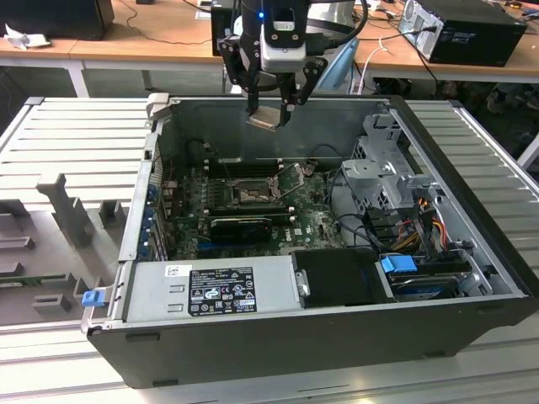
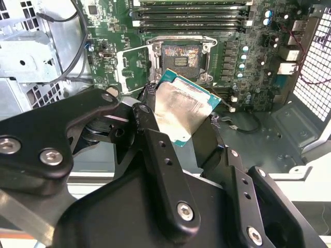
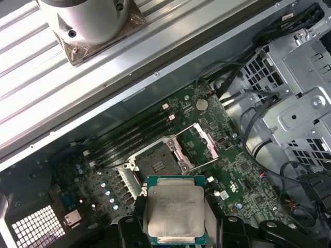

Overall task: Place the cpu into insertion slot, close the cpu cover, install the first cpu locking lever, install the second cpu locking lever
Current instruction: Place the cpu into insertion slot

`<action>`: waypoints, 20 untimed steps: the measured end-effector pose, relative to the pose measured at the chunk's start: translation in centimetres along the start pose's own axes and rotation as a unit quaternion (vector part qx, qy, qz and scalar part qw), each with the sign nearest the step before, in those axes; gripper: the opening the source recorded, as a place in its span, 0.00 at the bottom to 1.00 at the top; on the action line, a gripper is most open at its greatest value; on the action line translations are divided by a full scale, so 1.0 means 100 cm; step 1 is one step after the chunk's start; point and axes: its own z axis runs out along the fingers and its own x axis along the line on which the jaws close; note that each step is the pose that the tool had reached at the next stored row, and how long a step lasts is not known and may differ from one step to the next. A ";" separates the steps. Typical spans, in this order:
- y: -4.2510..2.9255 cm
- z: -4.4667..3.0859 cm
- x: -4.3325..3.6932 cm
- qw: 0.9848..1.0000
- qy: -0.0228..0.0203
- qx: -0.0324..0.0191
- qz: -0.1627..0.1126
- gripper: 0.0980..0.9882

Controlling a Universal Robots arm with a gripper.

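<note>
Where the gripper (image 1: pixel 269 109) closes, cpu (image 3: pixel 176 216) apparently sits pinched.

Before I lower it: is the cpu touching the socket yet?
Apart. The exterior view shows the cpu, held in the gripper, hanging well above the open socket.

A robotics lab or electronics workshop: an open desktop computer case (image 1: pixel 278 337) lies on a ribbed metal worktop (image 1: pixel 76 135), with cable-strewn wooden desks (image 1: pixel 168 34) and another black computer unit (image 1: pixel 472 29) behind it.
</note>
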 end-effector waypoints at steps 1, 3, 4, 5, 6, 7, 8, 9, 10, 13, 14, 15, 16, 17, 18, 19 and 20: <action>0.0000 0.0000 0.0000 1.000 0.000 0.000 0.001 0.48; 0.0000 0.0000 0.0000 1.000 0.000 0.000 0.004 0.48; 0.0000 0.0000 0.0000 1.000 0.000 0.000 0.005 0.48; 0.0000 0.0000 0.0000 1.000 -0.001 0.000 0.006 0.48; 0.0000 0.0000 0.0000 1.000 -0.001 0.000 0.007 0.48; 0.0000 0.0000 0.0000 1.000 -0.001 0.000 0.008 0.48; 0.0000 0.0000 0.0000 1.000 -0.001 0.000 0.009 0.48; 0.0000 0.0000 0.0000 1.000 -0.001 0.000 0.011 0.48; 0.0000 0.0000 0.0000 1.000 -0.001 0.000 0.013 0.48; 0.0000 0.0000 0.0000 1.000 -0.002 0.000 0.020 0.48; 0.0000 0.0000 0.0000 1.000 -0.002 0.000 0.027 0.48; 0.0000 0.0000 0.0000 0.999 -0.003 -0.001 0.035 0.48; 0.0000 0.0001 0.0000 0.999 -0.004 -0.001 0.046 0.48; 0.0000 0.0001 0.0000 0.999 -0.005 -0.001 0.053 0.48; 0.0000 0.0002 0.0000 0.998 -0.005 -0.001 0.061 0.48; 0.0000 0.0002 0.0000 0.998 -0.006 -0.001 0.066 0.48; 0.0000 0.0002 0.0000 0.998 -0.006 -0.001 0.069 0.48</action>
